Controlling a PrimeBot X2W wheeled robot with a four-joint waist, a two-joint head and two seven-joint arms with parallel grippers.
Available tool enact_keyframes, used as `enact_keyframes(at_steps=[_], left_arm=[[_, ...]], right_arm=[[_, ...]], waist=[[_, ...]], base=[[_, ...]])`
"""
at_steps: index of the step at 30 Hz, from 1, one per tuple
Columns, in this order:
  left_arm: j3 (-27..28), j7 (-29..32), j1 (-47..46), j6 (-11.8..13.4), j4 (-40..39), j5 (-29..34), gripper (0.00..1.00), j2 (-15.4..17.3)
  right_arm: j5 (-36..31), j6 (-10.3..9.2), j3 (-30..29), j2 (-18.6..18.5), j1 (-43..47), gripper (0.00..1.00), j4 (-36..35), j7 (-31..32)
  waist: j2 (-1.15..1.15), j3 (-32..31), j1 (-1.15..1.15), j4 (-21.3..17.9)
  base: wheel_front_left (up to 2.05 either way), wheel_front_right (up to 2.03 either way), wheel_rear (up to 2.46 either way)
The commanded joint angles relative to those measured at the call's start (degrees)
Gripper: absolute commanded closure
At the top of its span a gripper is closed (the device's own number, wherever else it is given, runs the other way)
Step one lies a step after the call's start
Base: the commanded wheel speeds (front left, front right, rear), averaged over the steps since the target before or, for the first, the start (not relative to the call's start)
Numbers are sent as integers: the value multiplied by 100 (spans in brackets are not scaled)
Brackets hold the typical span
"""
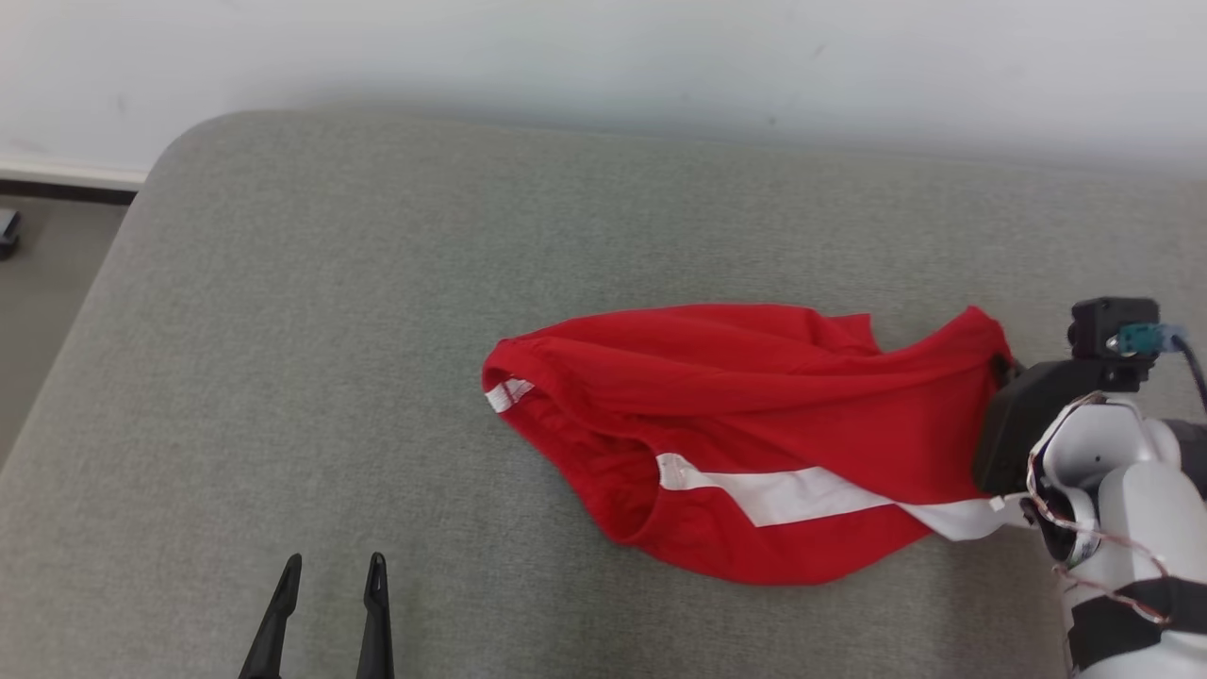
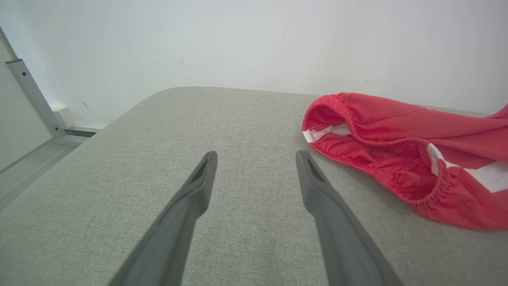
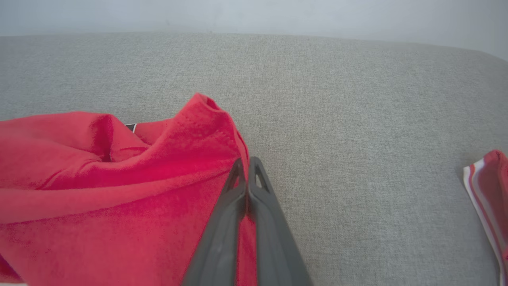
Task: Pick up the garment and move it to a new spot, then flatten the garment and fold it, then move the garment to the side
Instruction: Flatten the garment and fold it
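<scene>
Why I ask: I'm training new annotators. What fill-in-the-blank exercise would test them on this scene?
1. The crumpled red fabric garment on the grey upholstered surface has a broad ____ stripe.
2. The right gripper, with two long dark fingers, is ____ on the garment's edge.
3. The left gripper, clear of the garment, has its fingers ____.
Missing words: white; shut; open.

grey cloth-covered table with a crumpled red garment, white-striped, on its right half
</scene>
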Motion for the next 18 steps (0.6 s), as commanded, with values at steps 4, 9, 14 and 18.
enact_keyframes(at_steps=[4, 9, 14, 18], left_arm=[[-72, -16, -125, 22, -64, -2, 0, -6], [-182, -16, -225, 42, -107, -45, 0, -7], [-194, -16, -246, 102, -131, -68, 0, -7], [-155, -16, -223, 115, -129, -54, 0, -7]], right_arm=[[-177, -15, -360, -44, -431, 100, 472, -145], [-524, -15, -794, -49, -832, 0, 990, -410], [-729, -15, -998, -18, -1047, 0, 1312, -777], [-707, -15, -985, 21, -1006, 0, 1333, -1163]], waist=[[0, 227, 0, 346], [0, 391, 0, 539], [0, 397, 0, 543], [0, 301, 0, 418]], base=[[0, 0, 0], [0, 0, 0], [0, 0, 0], [0, 0, 0]])
